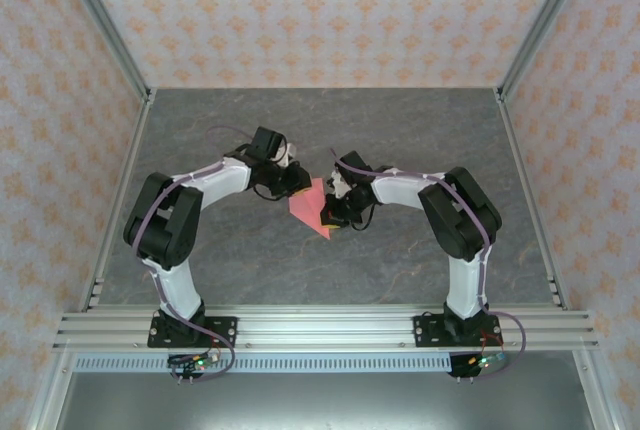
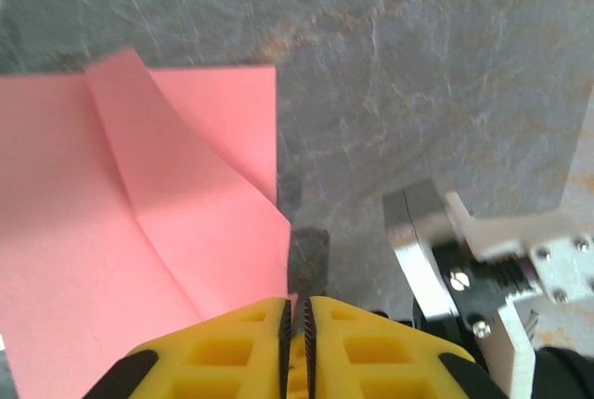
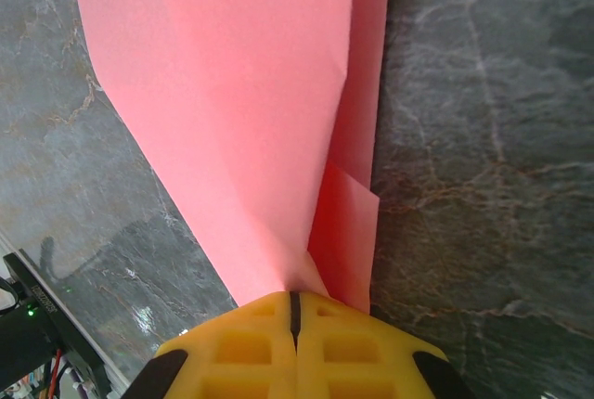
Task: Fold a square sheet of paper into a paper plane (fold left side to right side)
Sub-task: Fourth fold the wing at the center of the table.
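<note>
At table centre (image 1: 400, 130) one sheet of paper (image 1: 312, 208) is sitting between two arms, one gripper on each side of it. The sheet is showing plain salmon-pink faces, partly folded and lifted off the grey marbled top on its right side.

The left gripper (image 1: 291, 182) is above the sheet's far-left corner. In the left wrist view its two yellow fingers (image 2: 241, 343) are standing pressed nearly together, a thin dark slit between them, and the pink edge (image 2: 139, 232) is running down behind their tips (image 2: 298, 304), but it is holding nothing. One flap is lying over the sheet there, with one diagonal crease.

The right gripper (image 1: 332, 212) is meeting the sheet's near-right edge. In the right wrist view its two yellow fingers are clamped tight (image 3: 294, 297), pinching the paper (image 3: 241, 93), which is fanning away from the tips in two layers
</note>
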You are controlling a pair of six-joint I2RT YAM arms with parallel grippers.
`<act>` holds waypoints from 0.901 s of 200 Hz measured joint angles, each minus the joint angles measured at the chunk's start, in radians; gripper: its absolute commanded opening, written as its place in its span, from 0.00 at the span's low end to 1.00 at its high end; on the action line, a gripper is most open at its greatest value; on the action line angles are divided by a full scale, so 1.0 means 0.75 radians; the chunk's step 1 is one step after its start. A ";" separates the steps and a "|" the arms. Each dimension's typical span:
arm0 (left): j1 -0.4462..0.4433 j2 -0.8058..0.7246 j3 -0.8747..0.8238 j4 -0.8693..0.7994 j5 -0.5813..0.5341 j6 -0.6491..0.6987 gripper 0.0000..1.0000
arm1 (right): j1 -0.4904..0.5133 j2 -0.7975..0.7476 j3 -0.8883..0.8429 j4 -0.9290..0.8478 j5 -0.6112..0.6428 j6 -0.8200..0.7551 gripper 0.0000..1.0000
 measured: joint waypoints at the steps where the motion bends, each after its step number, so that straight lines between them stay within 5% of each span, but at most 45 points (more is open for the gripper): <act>1: -0.003 0.000 -0.003 0.001 0.003 -0.001 0.12 | 0.000 0.000 0.000 0.000 0.000 0.000 0.01; 180: -0.099 0.164 -0.100 0.160 0.116 -0.047 0.03 | 0.001 0.010 0.020 -0.030 0.004 -0.025 0.01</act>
